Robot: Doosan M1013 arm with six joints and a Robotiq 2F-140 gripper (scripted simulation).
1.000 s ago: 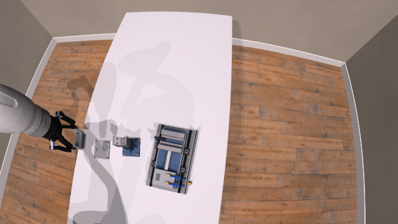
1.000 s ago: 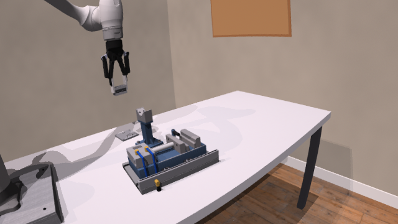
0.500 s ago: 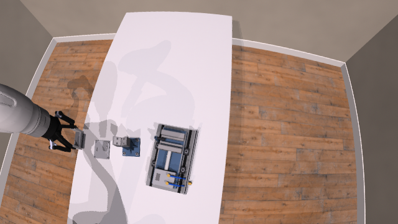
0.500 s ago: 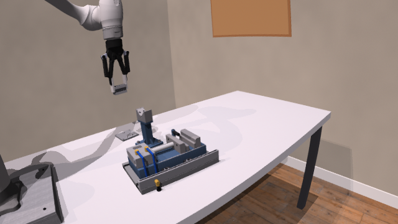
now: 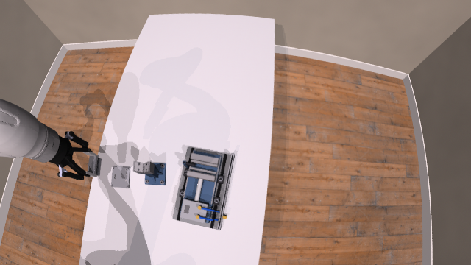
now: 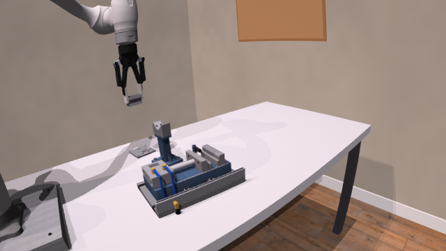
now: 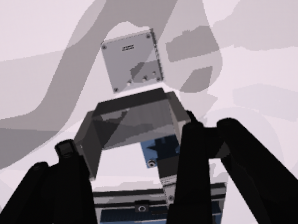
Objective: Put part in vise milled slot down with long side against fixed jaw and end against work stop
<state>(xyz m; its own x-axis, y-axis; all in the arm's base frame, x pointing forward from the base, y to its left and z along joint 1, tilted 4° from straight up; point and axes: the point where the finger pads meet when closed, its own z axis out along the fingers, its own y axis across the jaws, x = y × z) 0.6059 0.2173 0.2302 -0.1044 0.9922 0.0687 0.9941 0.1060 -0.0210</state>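
A: What sits between the black fingers of the tool (image 7: pixel 133 183)?

B: A dark grey metal block (image 7: pixel 133 123), clamped. Beyond it, a flat square grey plate (image 7: pixel 132 59) lies on the white surface (image 7: pixel 40 30).

We see a plain test-room setup, like a small machining workcell: bare beige walls, wood plank floor (image 5: pixel 342 147) with white skirting, one long white table (image 6: pixel 279 139). On it we see a pneumatic vise (image 6: pixel 195 174) with blue hoses, a V-block (image 6: pixel 162 130) on a blue post, a small infeed plate (image 6: pixel 142 151). An orange board (image 6: pixel 281 19) hangs on the wall.
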